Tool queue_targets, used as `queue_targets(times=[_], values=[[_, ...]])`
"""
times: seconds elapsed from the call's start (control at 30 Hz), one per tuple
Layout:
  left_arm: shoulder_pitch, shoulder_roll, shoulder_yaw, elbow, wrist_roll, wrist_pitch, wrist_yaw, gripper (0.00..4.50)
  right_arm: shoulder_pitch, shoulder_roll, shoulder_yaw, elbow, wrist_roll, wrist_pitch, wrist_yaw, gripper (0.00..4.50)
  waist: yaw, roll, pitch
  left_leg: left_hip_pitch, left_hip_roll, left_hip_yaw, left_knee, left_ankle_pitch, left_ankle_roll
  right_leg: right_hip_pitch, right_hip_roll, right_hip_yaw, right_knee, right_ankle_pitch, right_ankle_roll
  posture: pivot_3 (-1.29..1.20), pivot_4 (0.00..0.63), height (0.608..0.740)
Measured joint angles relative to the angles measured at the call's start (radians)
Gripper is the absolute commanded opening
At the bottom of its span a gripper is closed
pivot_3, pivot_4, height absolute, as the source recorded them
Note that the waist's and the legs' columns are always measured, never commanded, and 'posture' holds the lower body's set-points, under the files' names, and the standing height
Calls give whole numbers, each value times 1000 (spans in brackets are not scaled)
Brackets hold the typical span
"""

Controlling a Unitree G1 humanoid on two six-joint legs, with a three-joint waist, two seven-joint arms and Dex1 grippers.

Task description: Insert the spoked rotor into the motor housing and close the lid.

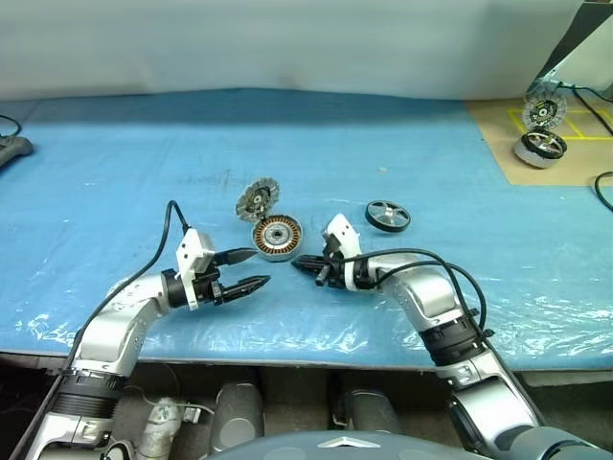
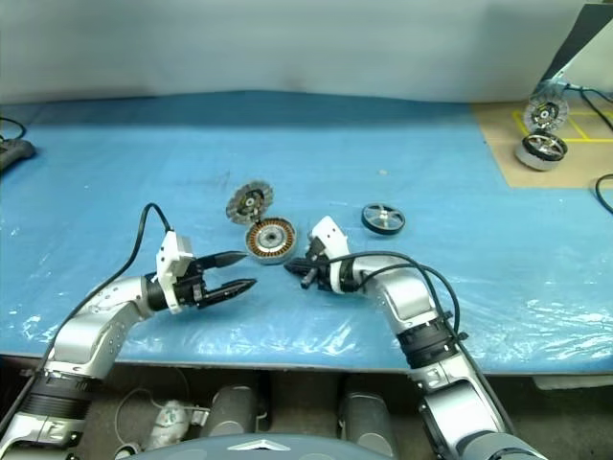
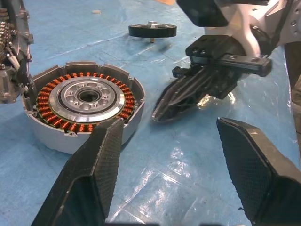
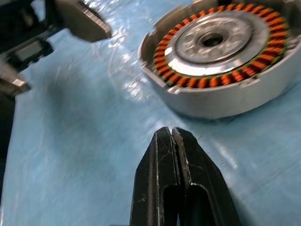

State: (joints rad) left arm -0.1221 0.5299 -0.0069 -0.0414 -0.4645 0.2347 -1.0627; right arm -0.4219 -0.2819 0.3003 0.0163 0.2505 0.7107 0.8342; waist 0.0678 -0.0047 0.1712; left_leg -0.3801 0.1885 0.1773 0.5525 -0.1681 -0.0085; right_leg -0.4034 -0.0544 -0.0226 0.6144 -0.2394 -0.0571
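Rotor (image 1: pixel 388 216): flat on blue sheet (image 1: pixel 115 172), well apart from housing, untouched.
Housing (image 1: pixel 277 237): open, windings up; lid (image 1: pixel 257 199) tilted at far edge.
L gripper (image 1: pixel 251 268): spread wide, empty, near housing.
R gripper (image 1: pixel 299 263): clenched, empty, just beside housing.
Risk: R tip cd nudge housing; lid may drop shut before rotor's in.

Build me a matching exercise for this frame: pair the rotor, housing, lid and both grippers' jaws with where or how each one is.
Things:
1. spoked rotor
2. motor housing
3. lid
4. left gripper
5. right gripper

States:
A. jaws open, empty
B. tilted up at the housing's far edge
C. jaws shut, empty
D. lying flat on the blue sheet, apart from the housing
E. open-topped, copper windings showing

Pairs: 1-D, 2-E, 3-B, 4-A, 5-C
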Motion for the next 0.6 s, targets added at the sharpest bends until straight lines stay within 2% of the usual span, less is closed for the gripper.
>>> queue_targets(times=[0.17,0.33,0.6], values=[[0,-6,0,0,3,-8,-2,3395,-9,-59,0,-10,-24,-44,-4,29,2,0,0,0,0,0,3,0,0,2,-1,0,0,0,0,0,150,740],[5,-7,0,0,4,-10,-1,3395,-34,-143,-35,14,-126,-181,-84,29,2,0,0,1,0,0,3,0,0,2,-1,0,1,0,0,0,150,740],[6,-17,0,4,8,-21,-1,3395,-84,-49,-23,180,-234,-305,-208,29,-7,0,0,0,0,0,3,0,0,0,0,0,2,0,0,0,150,740]])
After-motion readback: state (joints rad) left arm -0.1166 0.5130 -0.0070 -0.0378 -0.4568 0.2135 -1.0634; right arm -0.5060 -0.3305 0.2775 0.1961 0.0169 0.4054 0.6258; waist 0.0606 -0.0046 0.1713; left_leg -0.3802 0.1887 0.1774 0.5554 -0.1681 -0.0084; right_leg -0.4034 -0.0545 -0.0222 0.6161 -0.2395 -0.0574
